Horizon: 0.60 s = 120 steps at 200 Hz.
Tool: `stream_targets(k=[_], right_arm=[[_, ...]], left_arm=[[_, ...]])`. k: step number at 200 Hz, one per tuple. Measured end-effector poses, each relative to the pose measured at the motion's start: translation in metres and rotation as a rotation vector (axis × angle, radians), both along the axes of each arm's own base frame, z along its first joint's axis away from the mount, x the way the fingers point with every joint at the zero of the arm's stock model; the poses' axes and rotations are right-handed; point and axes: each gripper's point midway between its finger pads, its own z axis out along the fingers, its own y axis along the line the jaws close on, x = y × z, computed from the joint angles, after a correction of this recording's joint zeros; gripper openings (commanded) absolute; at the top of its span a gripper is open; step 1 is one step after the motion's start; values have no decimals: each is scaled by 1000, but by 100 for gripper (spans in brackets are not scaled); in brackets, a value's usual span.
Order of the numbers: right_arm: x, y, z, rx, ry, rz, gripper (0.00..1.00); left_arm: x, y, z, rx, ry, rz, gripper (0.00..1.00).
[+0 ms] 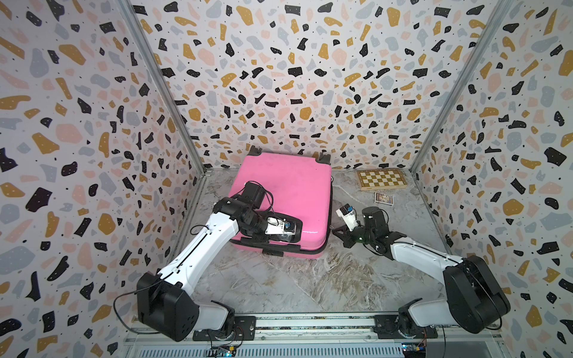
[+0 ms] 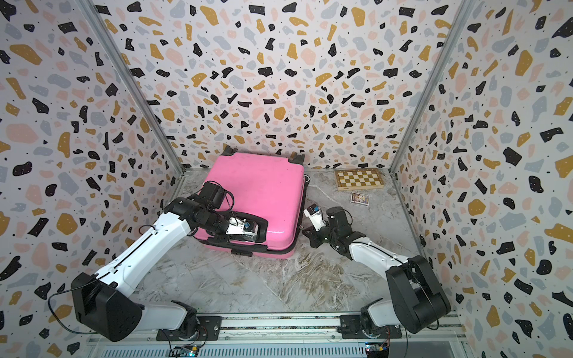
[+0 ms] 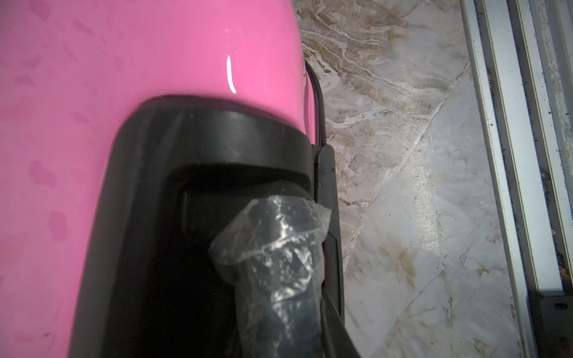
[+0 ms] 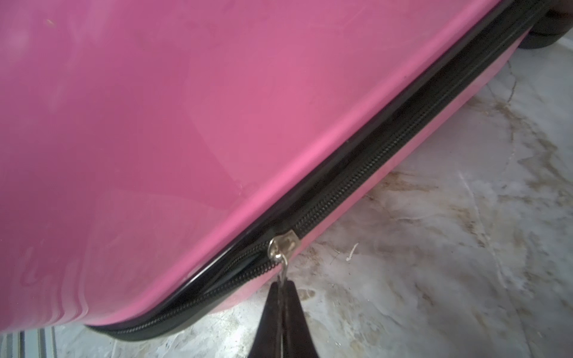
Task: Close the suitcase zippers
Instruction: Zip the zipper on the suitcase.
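The suitcase (image 1: 288, 192) lies flat on the table (image 1: 310, 279) near the chessboard (image 1: 383, 179). On its chessboard-facing side my right jaws pinch the silver zipper pull (image 4: 283, 248) of the zippers (image 4: 372, 161). My left jaws rest at its black handle recess (image 3: 217, 139), farther from the chessboard; they are parted, but I cannot tell their exact spread.

Both top views look steeply down on the suitcase (image 1: 288, 186) from afar, sharing everything. Both wrist views hug its pink shell.
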Motion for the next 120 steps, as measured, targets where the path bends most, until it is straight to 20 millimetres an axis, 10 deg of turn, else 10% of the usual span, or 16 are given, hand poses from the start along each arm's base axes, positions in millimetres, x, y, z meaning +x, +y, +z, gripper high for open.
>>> stream_targets(k=[120], right_arm=[[-39, 19, 9, -50, -73, 72, 0]], left_arm=[[1, 2, 24, -57, -11, 172, 0]])
